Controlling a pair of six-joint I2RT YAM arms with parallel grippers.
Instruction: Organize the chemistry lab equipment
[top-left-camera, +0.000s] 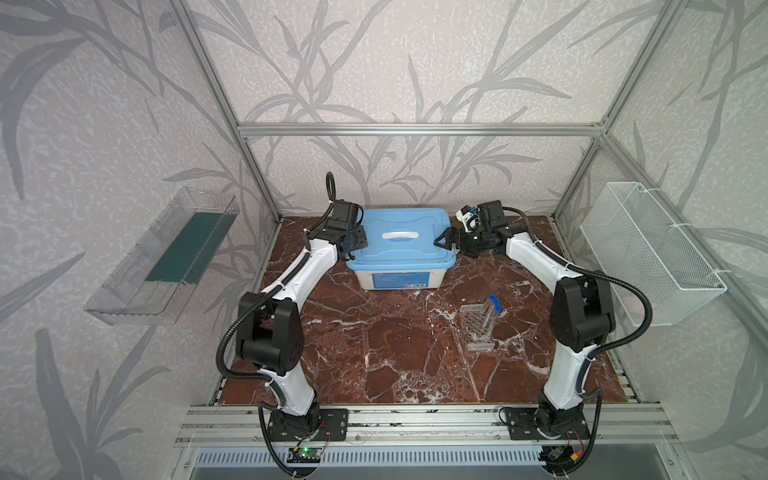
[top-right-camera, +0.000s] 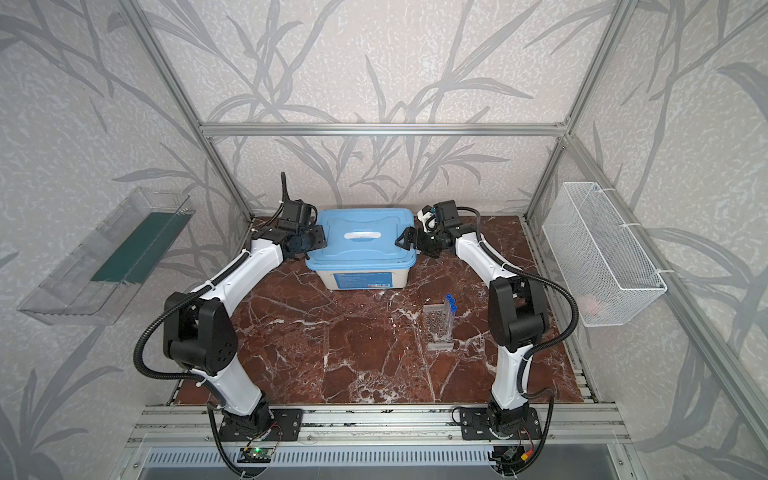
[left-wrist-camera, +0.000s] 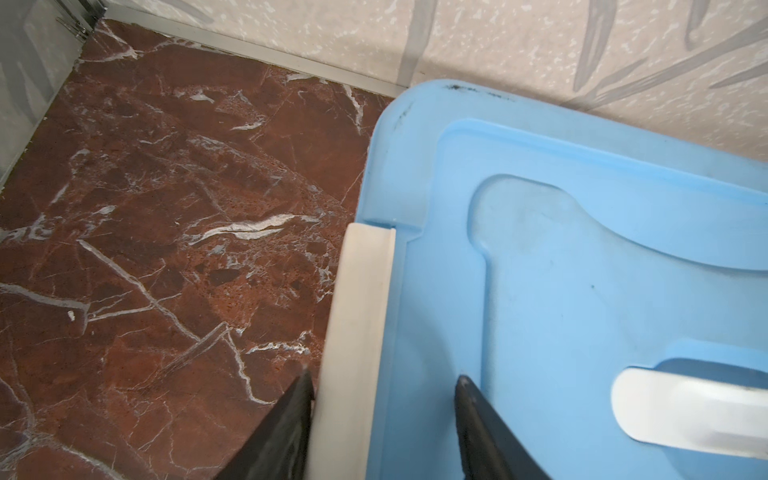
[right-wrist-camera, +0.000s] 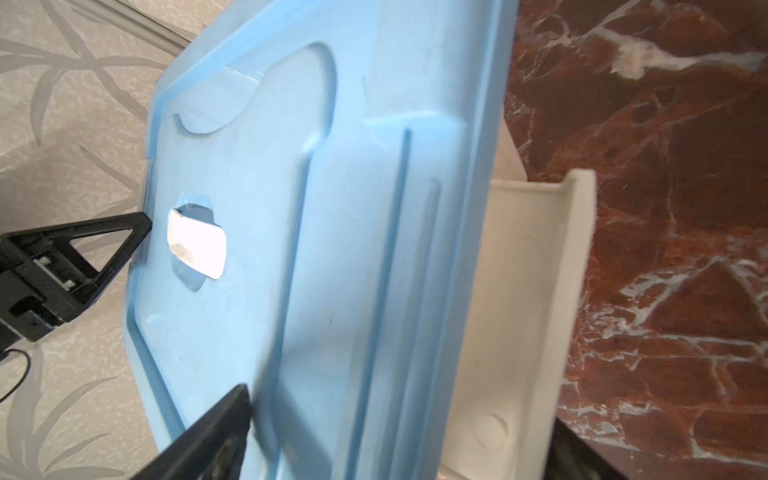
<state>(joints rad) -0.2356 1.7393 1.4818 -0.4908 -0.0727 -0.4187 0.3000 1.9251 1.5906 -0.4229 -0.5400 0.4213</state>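
1. The rack (top-left-camera: 477, 328) is clear plastic with honeycomb holes. It stands on the red marble table (top-left-camera: 374, 357), right of centre in both top views and well apart from my fingers.
2. Clear tubes (top-left-camera: 493, 313) with blue caps stand in the rack's right-hand side.
3. The white box (top-left-camera: 399, 280) sits at upper centre with its blue lid (top-left-camera: 401, 245) on.
4. My left gripper (left-wrist-camera: 382, 376) is at the lid's left edge. Its fingers are apart on either side of the white left latch (left-wrist-camera: 357, 316), and I cannot tell whether they squeeze it.
5. My right gripper (top-left-camera: 442, 240) is at the lid's right edge with its fingers spread wide. The right latch (right-wrist-camera: 528, 291) is swung out from the lid.
6. My right arm (top-left-camera: 582, 316) bends just right of the rack.
7. A clear tray (top-left-camera: 162, 262) hangs on the left wall and a wire basket (top-left-camera: 652, 257) on the right wall.
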